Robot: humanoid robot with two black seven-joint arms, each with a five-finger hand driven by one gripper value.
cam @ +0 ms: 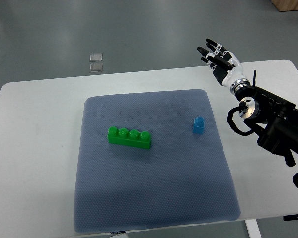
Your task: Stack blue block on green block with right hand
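Blue is the colour that matters here: the blue block [198, 125], a small single-stud piece, stands upright on the grey mat [154, 198] right of the frame's centre, near the mat's right edge. The right robot hand [219, 57] hangs at the upper right of the frame, past the far edge of the white worktop [35, 148], its dark fingers [211, 44] spread and pointing toward the upper left, holding nothing. No left arm shows anywhere along the left edge.

From the robot hand, the blue block lies down the frame and a little to the left, well apart from the fingertips, with bare mat and worktop between them. The reach therefore looks like a sweep toward the lower left, followed by a descent onto the block.

The green block [129, 138], a four-stud brick, sits left of the frame's centre, well apart from the blue one. Its long axis runs nearly left to right, tilted slightly so the right end sits lower in the frame. After the pick, the carry would run leftward across the mat, and any of its studs should serve as a seat.
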